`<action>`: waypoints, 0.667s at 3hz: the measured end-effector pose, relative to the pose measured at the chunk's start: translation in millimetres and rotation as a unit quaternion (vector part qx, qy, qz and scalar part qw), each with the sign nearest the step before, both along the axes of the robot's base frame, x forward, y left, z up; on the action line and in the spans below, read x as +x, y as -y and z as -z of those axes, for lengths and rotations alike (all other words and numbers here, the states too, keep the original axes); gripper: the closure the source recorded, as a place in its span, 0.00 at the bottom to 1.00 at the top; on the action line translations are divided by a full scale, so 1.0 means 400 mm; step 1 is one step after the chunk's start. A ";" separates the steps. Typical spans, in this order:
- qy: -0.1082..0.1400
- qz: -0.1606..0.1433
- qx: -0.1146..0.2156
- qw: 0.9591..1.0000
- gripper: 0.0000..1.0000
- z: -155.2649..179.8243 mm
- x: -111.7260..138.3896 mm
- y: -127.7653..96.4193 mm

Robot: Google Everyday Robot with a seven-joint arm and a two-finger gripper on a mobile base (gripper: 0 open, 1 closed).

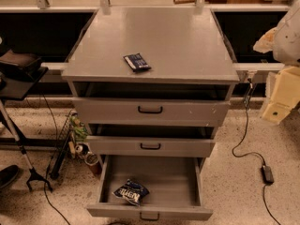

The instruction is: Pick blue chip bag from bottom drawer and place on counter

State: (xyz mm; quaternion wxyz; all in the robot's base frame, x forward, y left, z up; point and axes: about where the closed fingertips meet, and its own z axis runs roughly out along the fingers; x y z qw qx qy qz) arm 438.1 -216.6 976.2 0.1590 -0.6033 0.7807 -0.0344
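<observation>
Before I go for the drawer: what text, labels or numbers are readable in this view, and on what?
On the blue chip bag in the bottom drawer: white lettering, too blurred to read.
On the small dark blue packet on the counter: pale marks, too small to read.
Nothing else shows readable text or numbers.
The hand is not in view.

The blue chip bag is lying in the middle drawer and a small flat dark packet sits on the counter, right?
Not quite. The camera view shows the blue chip bag lying in the open bottom drawer, near its front left, not the middle drawer. The small flat dark packet does sit on the counter. The gripper is not in view.
</observation>
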 end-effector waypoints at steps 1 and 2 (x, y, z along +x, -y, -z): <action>0.000 0.000 0.000 1.000 0.00 0.000 0.000 0.000; 0.002 -0.024 0.000 1.000 0.00 0.025 0.014 -0.040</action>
